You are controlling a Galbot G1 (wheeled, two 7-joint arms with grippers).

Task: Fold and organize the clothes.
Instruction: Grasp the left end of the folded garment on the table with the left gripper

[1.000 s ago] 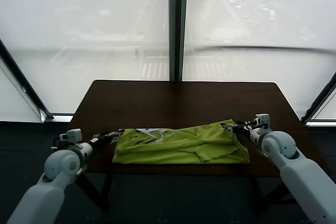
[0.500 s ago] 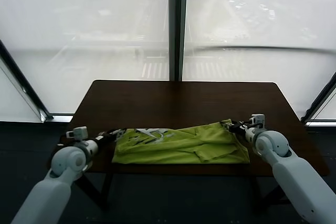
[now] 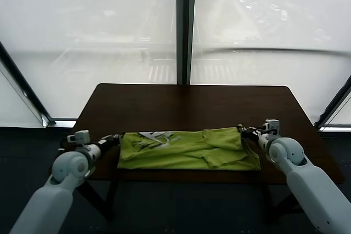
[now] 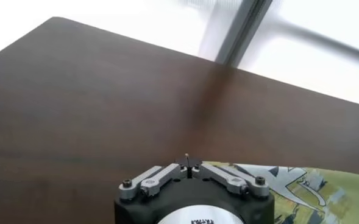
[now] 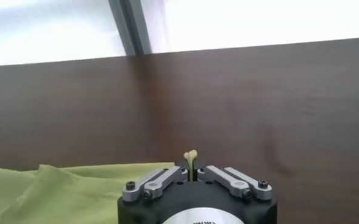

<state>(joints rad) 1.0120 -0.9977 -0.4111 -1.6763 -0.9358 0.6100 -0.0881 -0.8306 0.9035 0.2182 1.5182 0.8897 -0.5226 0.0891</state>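
We seem to be in an office-like or lab room high in a building: a bare dark wooden table (image 3: pixel 186 102) stands against floor-to-ceiling windows (image 3: pixel 263 36) at twelve o'clock, split by a dark mullion (image 3: pixel 183 26), with hazy streets far below.

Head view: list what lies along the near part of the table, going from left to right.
left gripper at the shirt's left end → white printed graphic → lime-green T-shirt lying folded across the table → right gripper at the shirt's far right corner.
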